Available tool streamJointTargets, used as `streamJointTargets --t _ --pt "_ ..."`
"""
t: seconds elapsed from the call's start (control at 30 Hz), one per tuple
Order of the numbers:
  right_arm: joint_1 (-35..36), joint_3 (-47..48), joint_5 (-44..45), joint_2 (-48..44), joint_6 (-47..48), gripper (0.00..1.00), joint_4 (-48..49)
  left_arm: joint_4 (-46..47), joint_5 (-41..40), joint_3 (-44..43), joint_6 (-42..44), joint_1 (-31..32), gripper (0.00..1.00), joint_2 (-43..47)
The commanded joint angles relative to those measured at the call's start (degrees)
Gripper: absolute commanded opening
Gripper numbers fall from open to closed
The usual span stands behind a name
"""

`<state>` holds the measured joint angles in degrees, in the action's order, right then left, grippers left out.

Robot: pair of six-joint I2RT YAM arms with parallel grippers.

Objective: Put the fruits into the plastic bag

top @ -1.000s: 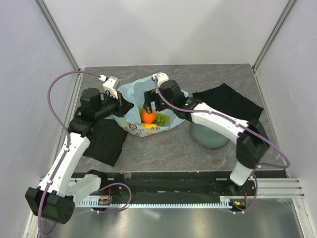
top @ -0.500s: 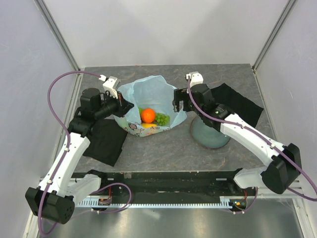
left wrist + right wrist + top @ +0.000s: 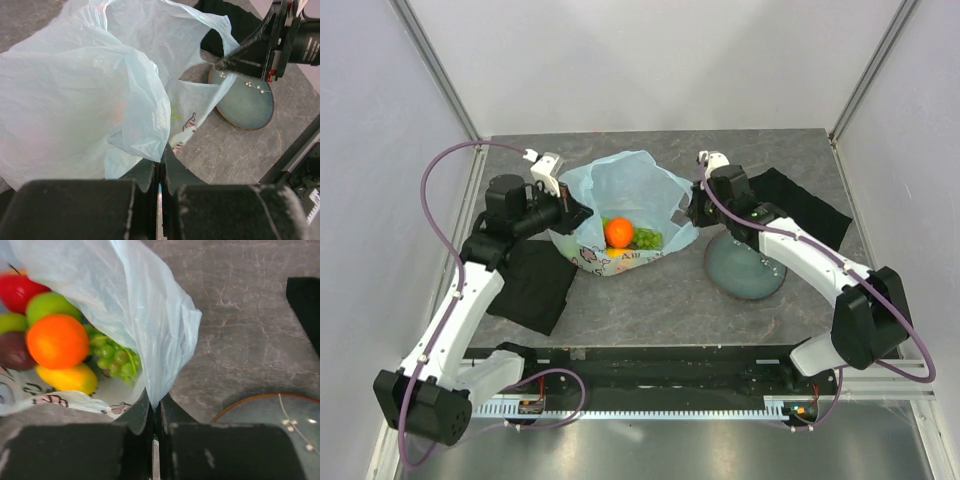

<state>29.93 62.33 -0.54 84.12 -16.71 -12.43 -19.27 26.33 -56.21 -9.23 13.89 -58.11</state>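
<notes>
The light-blue plastic bag [image 3: 625, 185] lies open at mid table, held on both sides. My left gripper [image 3: 578, 212] is shut on the bag's left rim, and the film [image 3: 90, 85] bunches right at its closed tips [image 3: 161, 167]. On the right rim my right gripper [image 3: 688, 212] is shut, pinching a fold of the bag [image 3: 125, 290] between its tips [image 3: 156, 407]. Inside the bag lie the fruits: an orange [image 3: 56, 341], a yellow one [image 3: 67, 378], green grapes [image 3: 112, 357], a green apple [image 3: 52, 307], a red apple [image 3: 17, 290] and a dark purple one [image 3: 12, 351].
A grey-blue plate [image 3: 745, 270] sits right of the bag, under the right forearm. One black cloth [image 3: 535, 285] lies left of the bag and another [image 3: 785, 205] at the back right. White walls close in the table.
My right gripper left the bag's inside above the orange, swung out to the bag's right rim and shut on the film. The left gripper kept its hold with little movement.
</notes>
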Motion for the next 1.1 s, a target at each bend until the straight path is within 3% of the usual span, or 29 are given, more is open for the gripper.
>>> streamJointTargets --t 0.0,0.1,0.2,0.3,0.4,0.53,0.8,0.83,0.87,0.93,0.97,1.0,1.03,1.07 --pt "-2.6 8.4 -6.9 -3.3 -0.3 0.0 2.6 -0.7 6.2 -11.7 -4.1 -0.5 0.01 -5.9" --pt "-3.4 19.2 -5.0 -5.1 2.6 0.0 -3.7 -9.6 6.5 -27.9 -4.5 -1.7 0.02 -12.8" --pt "-3.6 28.0 -3.9 -4.7 4.8 0.0 -6.4 -14.3 9.3 -39.5 -5.9 -7.4 0.01 -17.6" --pt "-4.0 32.8 -3.5 -3.1 5.7 0.0 -8.5 -16.0 17.6 -45.2 -8.5 -13.7 0.01 -21.3" --pt "-4.3 33.1 -3.4 -2.6 5.8 0.0 -9.3 -16.4 24.5 -46.9 -9.7 -17.6 0.01 -25.3" --pt "-4.4 30.1 -2.9 -3.9 5.7 0.0 -9.1 -18.2 28.0 -44.7 -7.9 -17.8 0.02 -28.7" --pt "-4.5 25.5 -1.8 -3.7 5.3 0.01 -9.0 -18.1 21.1 -36.4 -3.3 -17.3 0.02 -28.5" --pt "-4.6 25.0 -2.1 -3.6 4.9 0.09 -9.0 -18.0 20.3 -36.2 -2.9 -17.2 0.01 -27.6" --pt "-4.6 25.0 -2.2 -3.7 4.8 0.15 -9.0 -17.9 19.0 -36.0 -2.6 -17.1 0.05 -27.2" --pt "-4.6 25.0 -2.1 -4.4 4.9 0.31 -9.0 -17.0 18.1 -35.7 -2.0 -16.6 0.21 -25.9" --pt "-4.6 25.0 -2.1 -4.7 4.9 0.38 -9.0 -16.5 18.0 -35.4 -1.8 -16.5 0.41 -24.4" --pt "-4.6 25.1 -2.0 -5.5 5.0 0.46 -9.1 -15.0 17.6 -35.0 -1.8 -16.2 0.52 -23.5" --pt "-4.7 25.3 -1.9 -6.0 5.2 0.69 -9.4 -14.1 17.2 -34.6 -1.8 -16.0 0.63 -22.5" --pt "-4.6 25.5 -1.6 -6.5 5.5 0.78 -9.5 -13.1 15.8 -33.2 -1.8 -15.8 0.91 -19.8"
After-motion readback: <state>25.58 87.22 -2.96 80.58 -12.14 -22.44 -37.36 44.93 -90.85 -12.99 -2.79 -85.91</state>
